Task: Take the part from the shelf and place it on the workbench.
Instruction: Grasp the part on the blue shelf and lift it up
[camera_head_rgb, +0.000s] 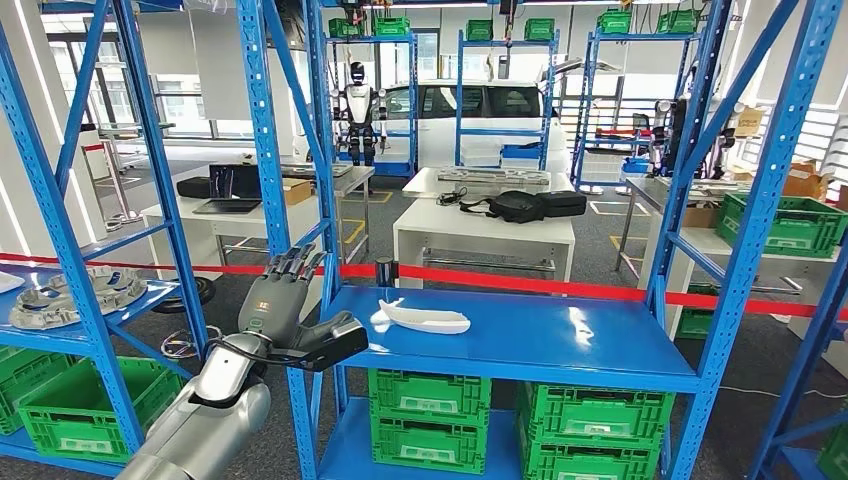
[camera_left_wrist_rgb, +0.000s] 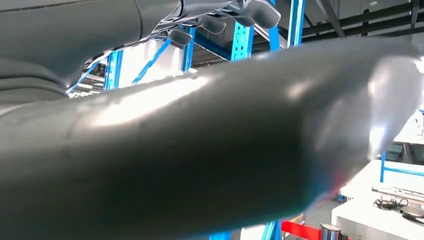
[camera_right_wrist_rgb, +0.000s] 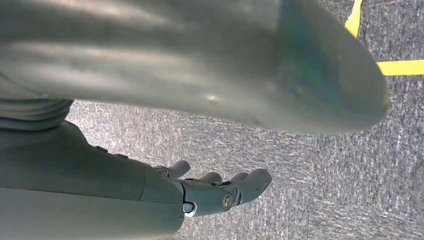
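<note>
The robot's raised, empty left hand faces a blue steel shelf upright at its 1 o'clock; bare blue shelf board lies open around the white moulded plastic part at its 3 o'clock.

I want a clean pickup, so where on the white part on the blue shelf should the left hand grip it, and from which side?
The white part lies flat and long across the blue shelf. Probably grip its narrower far-left end, coming from the left, where the open left hand already hovers at the shelf's edge, fingers over the top and thumb beneath.
</note>
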